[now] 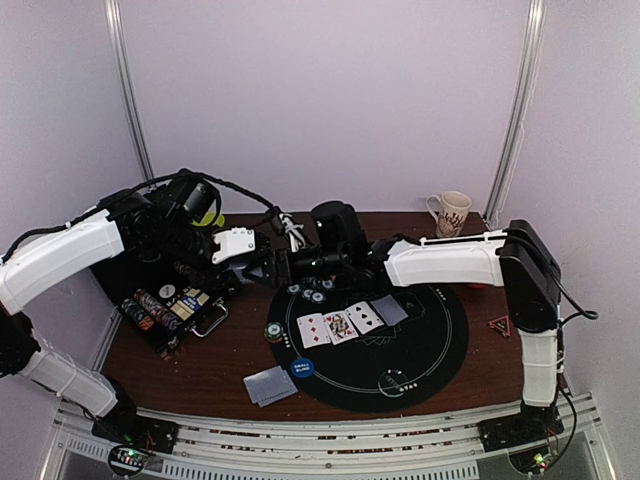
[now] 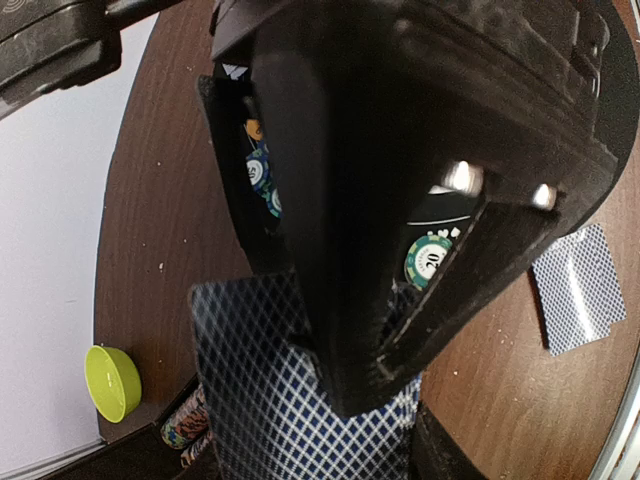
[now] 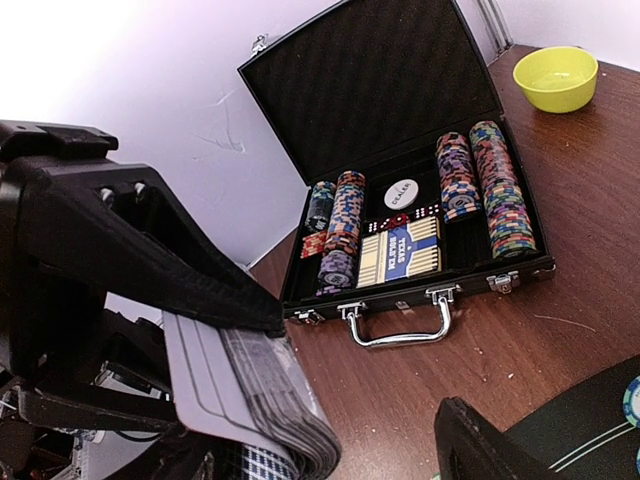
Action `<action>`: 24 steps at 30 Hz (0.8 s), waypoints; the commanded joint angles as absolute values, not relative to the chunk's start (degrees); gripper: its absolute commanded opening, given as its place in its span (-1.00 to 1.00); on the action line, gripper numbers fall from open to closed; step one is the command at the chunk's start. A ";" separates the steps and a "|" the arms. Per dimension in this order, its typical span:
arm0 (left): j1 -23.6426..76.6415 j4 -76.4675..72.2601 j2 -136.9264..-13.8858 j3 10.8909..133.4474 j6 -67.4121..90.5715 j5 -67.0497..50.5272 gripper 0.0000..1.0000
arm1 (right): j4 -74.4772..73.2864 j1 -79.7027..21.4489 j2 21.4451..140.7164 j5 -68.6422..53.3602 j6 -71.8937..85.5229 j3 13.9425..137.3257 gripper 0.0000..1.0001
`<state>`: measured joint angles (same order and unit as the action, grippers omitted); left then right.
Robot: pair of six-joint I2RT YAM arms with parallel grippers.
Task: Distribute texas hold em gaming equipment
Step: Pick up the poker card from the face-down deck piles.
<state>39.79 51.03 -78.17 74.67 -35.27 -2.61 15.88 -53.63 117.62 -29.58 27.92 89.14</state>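
Note:
My left gripper (image 1: 266,264) is shut on a deck of blue-checked cards (image 2: 250,400), held above the table's left-middle. The deck's edge also shows in the right wrist view (image 3: 270,400). My right gripper (image 1: 294,266) meets the deck head-on; its two visible fingers stand apart on either side of the deck's edge, so it looks open. Three face-up cards (image 1: 340,325) and one face-down card (image 1: 390,310) lie on the black mat (image 1: 430,350). Two face-down cards (image 1: 270,385) lie beside a blue button disc (image 1: 302,368). Teal chips lie at the mat's left rim (image 1: 275,332) and its top (image 1: 310,290).
An open black case (image 1: 170,305) with chip stacks and a card box (image 3: 410,250) stands at the left. A green bowl (image 3: 556,77) sits behind it. A patterned mug (image 1: 452,212) stands at the back right. A small red object (image 1: 497,325) lies by the right arm.

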 commanded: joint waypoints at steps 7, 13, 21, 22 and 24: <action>39.60 49.12 -77.70 75.41 -36.13 -2.59 -0.08 | 15.26 -51.98 115.11 -39.77 29.20 91.29 0.67; 39.64 49.39 -77.70 75.37 -35.99 -2.55 -0.08 | 15.71 -51.42 114.89 -36.46 29.20 90.89 0.55; 39.61 49.39 -77.78 75.32 -36.06 -2.63 -0.08 | 14.25 -51.44 114.60 -34.29 27.91 91.36 -0.12; 39.59 49.41 -77.74 75.27 -36.04 -2.56 -0.08 | 14.02 -51.44 114.41 -34.40 27.53 91.21 -0.21; 39.61 49.33 -77.76 75.15 -36.02 -2.47 -0.07 | 13.26 -51.47 113.83 -34.58 27.10 90.90 -0.37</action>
